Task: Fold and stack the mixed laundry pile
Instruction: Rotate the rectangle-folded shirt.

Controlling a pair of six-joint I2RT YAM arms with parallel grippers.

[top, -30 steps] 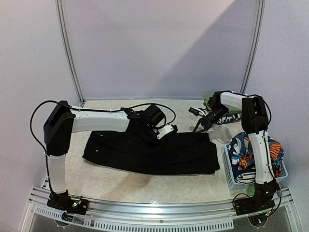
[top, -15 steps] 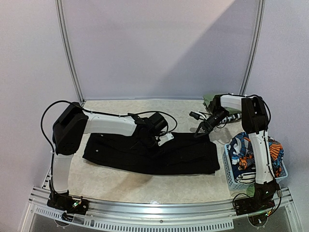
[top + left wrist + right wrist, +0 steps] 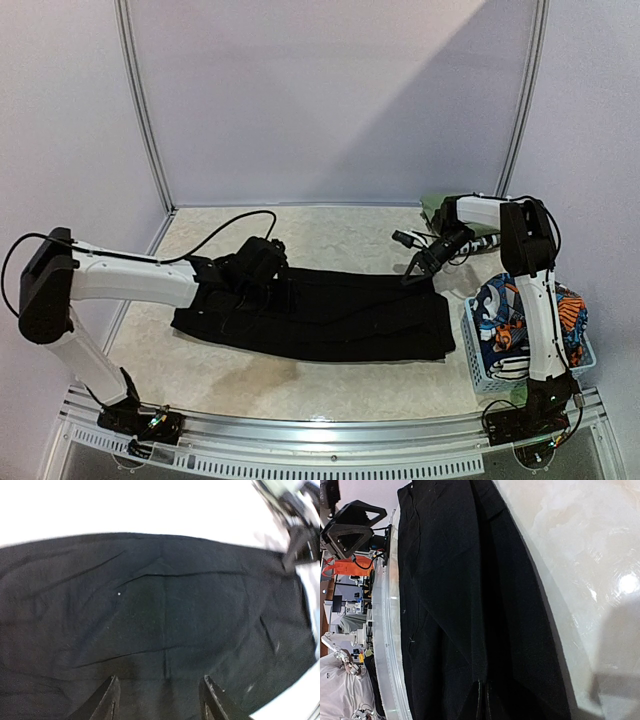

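Note:
A large black garment (image 3: 330, 320) lies flat and long across the table, one layer folded over lengthways; it also fills the left wrist view (image 3: 160, 605). My left gripper (image 3: 275, 272) hovers over its upper left part, open, fingertips (image 3: 114, 680) spread with nothing between them (image 3: 160, 679). My right gripper (image 3: 412, 277) is shut at the garment's upper right corner. Its tips (image 3: 482, 685) sit on the end of a fold ridge in the black garment (image 3: 450, 605); I cannot tell whether cloth is pinched. An orange-blue-white print garment (image 3: 510, 315) lies in the basket.
The pale blue lattice basket (image 3: 480, 365) stands at the right front, close to the black garment's right end. A folded olive-green cloth (image 3: 434, 207) and a black-and-white printed piece (image 3: 485, 240) lie at the back right behind my right arm. Bare marbled table (image 3: 300, 225) shows behind the garment.
My left arm has swept left across the black garment, from its middle to its upper left. My right gripper came down onto the upper right corner and has stayed there.

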